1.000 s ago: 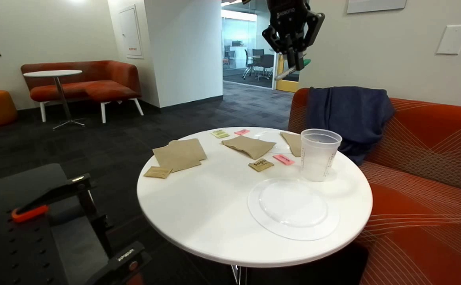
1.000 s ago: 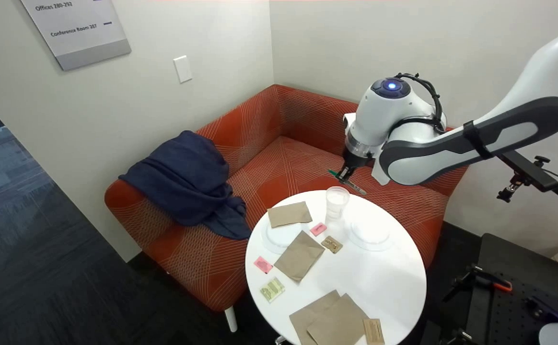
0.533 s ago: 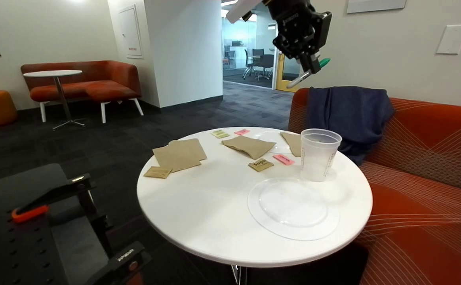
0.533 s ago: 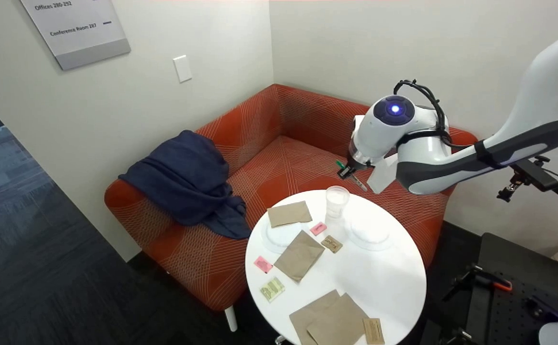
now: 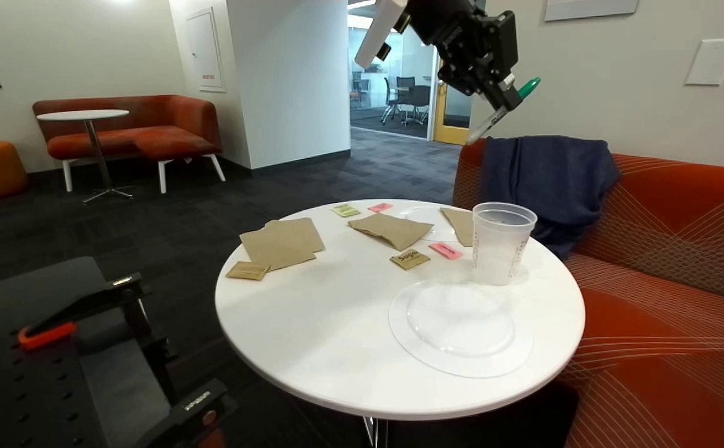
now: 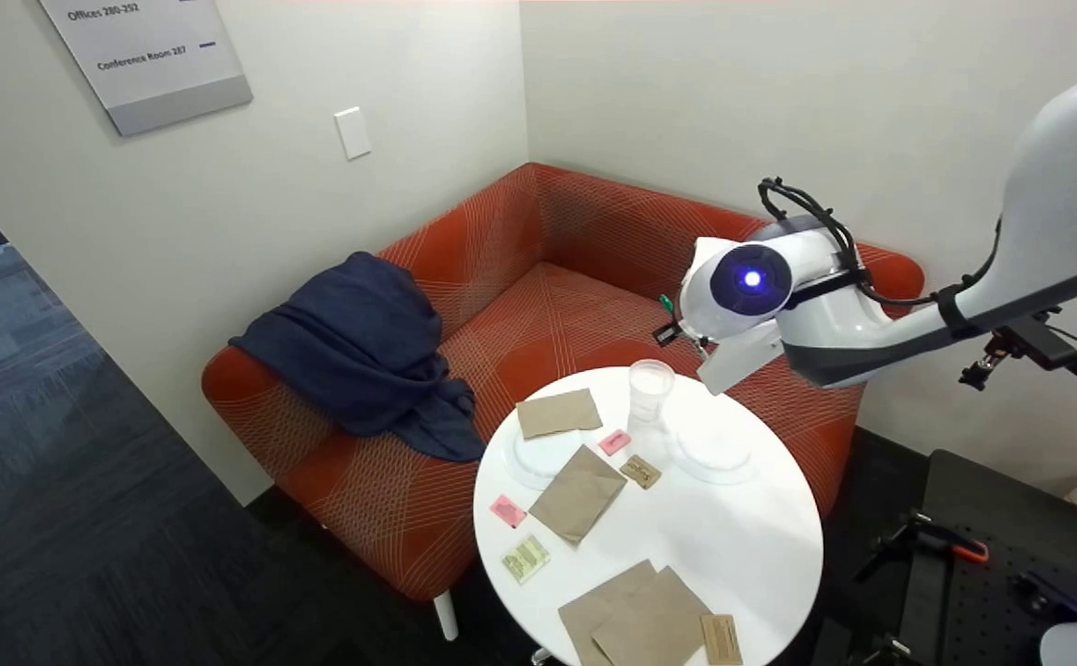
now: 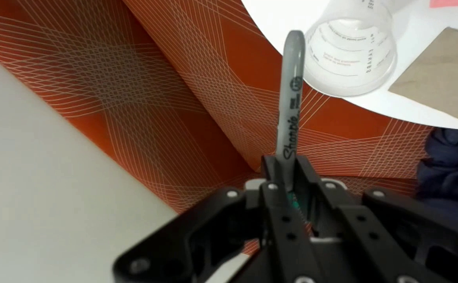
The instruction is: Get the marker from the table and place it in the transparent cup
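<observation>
The marker has a green cap end point(image 5: 529, 87) and a pale grey body point(image 7: 292, 98) marked Sharpie. My gripper point(image 5: 506, 101) is shut on it near the cap and holds it in the air, tilted, pale end lower. In an exterior view the green end point(image 6: 666, 303) shows, while the wrist hides most of the body. The transparent cup point(image 5: 500, 249) stands upright on the round white table point(image 5: 312, 323), below the gripper and apart from the marker. The cup also shows in the wrist view point(image 7: 351, 59), right of the marker, and in an exterior view point(image 6: 650, 393).
A flat clear plate point(image 5: 461, 323) lies beside the cup. Brown napkins point(image 5: 284, 244), pink packets point(image 5: 446, 251) and a sugar packet point(image 5: 410, 259) lie on the table. A red sofa point(image 6: 585, 305) with a dark blue cloth point(image 6: 363, 342) borders the table.
The wrist has tilted and turned with the marker in it. In an exterior view the marker has moved right and is more steeply tilted. The cup and table items have not moved.
</observation>
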Action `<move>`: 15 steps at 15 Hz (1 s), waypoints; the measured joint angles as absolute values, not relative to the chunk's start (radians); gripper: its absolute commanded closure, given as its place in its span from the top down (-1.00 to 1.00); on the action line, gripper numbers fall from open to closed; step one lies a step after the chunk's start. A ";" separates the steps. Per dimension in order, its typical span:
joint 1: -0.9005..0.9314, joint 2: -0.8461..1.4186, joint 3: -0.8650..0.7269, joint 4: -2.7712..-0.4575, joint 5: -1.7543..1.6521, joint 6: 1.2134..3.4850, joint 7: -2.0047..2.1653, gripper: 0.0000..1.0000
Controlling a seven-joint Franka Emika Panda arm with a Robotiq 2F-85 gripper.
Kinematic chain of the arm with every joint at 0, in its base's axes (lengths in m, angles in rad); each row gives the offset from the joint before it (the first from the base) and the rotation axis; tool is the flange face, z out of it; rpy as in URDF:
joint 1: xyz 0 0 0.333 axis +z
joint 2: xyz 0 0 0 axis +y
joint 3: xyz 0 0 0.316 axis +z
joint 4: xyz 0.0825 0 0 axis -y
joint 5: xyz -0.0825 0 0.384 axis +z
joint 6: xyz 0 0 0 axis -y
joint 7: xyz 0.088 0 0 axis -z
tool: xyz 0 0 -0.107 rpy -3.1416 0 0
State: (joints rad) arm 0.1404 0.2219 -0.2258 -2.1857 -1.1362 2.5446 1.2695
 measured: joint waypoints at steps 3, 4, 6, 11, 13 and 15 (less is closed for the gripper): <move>0.135 0.227 -0.183 -2.187 -1.237 2.464 1.403 -0.93; 0.131 0.229 -0.171 -2.187 -1.264 2.440 1.441 -0.93; 0.122 0.230 -0.149 -2.191 -1.312 2.394 1.519 -0.93; 0.097 0.230 -0.107 -2.206 -1.393 2.297 1.677 -0.93; 0.092 0.232 -0.094 -2.211 -1.416 2.258 1.741 -0.93; 0.090 0.236 -0.074 -2.208 -1.429 2.214 1.810 -0.93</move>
State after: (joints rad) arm 0.0897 0.2355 -0.0744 -2.2084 -1.4289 2.2142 1.8102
